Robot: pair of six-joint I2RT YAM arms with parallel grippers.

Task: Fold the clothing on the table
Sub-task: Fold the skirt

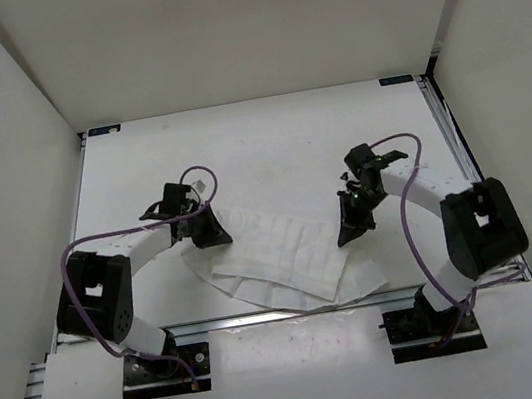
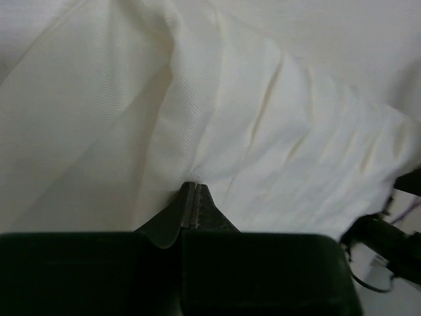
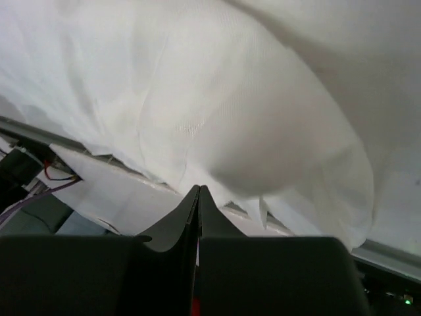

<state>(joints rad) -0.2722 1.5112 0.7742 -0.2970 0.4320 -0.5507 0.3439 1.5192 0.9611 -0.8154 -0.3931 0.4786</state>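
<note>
The clothing is a white pleated garment lying in flat layers near the table's front edge, between the two arms. My left gripper is at its left corner. In the left wrist view the left gripper is shut, and the clothing puckers into creases that run to the tips. My right gripper is at the garment's right edge. The right wrist view shows the right gripper shut at the hem, with the clothing bulging up just beyond the tips.
A silver rail runs along the front edge under the garment's hem, and it also shows in the right wrist view as the rail. A white board covers the near side by the arm bases. White walls enclose the table. Purple cables loop off both arms.
</note>
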